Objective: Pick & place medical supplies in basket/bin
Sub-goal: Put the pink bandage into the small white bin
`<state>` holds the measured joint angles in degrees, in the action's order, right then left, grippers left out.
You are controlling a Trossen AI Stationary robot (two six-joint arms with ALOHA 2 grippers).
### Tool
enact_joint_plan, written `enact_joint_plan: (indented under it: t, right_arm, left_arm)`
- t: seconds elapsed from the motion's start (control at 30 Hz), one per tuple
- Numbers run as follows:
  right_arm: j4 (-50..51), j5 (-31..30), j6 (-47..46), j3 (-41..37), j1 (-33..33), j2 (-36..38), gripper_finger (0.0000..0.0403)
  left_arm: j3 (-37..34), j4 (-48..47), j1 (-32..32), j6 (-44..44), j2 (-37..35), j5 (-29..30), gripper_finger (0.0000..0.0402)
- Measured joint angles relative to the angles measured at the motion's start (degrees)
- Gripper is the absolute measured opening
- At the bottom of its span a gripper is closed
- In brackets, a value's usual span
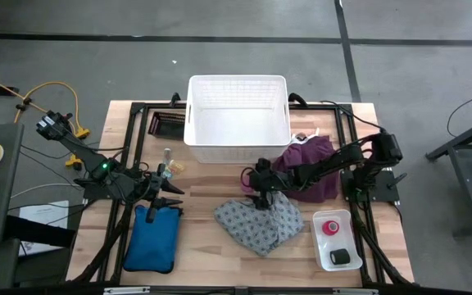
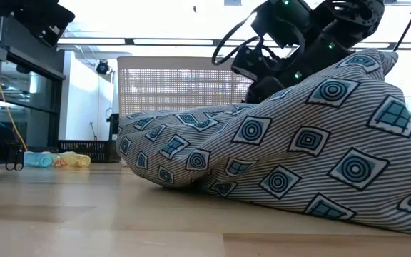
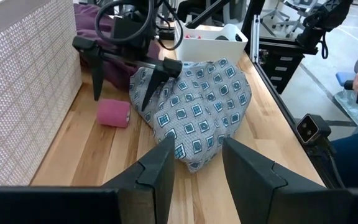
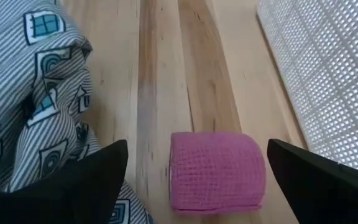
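A pink tape roll [image 4: 216,171] lies on its side on the wooden table, close to the white basket [image 1: 236,115]. My right gripper [image 4: 197,155] hangs open just above it, one finger on each side, touching nothing. The grey patterned cloth [image 1: 260,223] lies heaped beside the roll, and the purple cloth [image 1: 311,168] lies under my right arm. My left gripper [image 3: 194,168] waits open over the table's left part, with nothing between its fingers. A small black block [image 1: 342,257] sits in a white tray [image 1: 321,246].
The basket's wall [image 4: 328,74] stands close beside the roll. A blue pouch [image 1: 150,238] lies at the near left. A small bottle [image 1: 168,156] and small coloured bits [image 2: 56,160] are left of the basket. A second pink roll [image 1: 331,227] sits in the tray.
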<state>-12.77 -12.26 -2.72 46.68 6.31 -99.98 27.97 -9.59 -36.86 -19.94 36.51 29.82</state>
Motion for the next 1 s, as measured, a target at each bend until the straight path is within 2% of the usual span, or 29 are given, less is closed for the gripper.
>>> enact_joint_plan:
  t: [0.23,0.67,0.8,1.0]
  right_arm:
    - [0.09,-2.29,0.0,0.0,-0.09,-0.66,0.0374]
    - [-1.0,-2.27,-0.65,-0.08,-0.13,-3.65,0.0368]
    - [-1.47,-2.33,-0.66,0.0,-0.11,-3.65,0.0351]
    - [-1.63,-2.37,-0.66,0.0,-0.11,-3.65,0.0299]
  left_arm:
    - [0.0,0.01,0.0,-0.02,0.02,0.0,0.0128]
    - [0.0,0.87,-0.01,0.0,0.0,0.0,0.0128]
    - [0.0,0.99,-0.02,0.0,0.02,0.0,0.0128]
    - [0.0,1.12,-0.02,-0.01,0.01,0.0,0.0128]
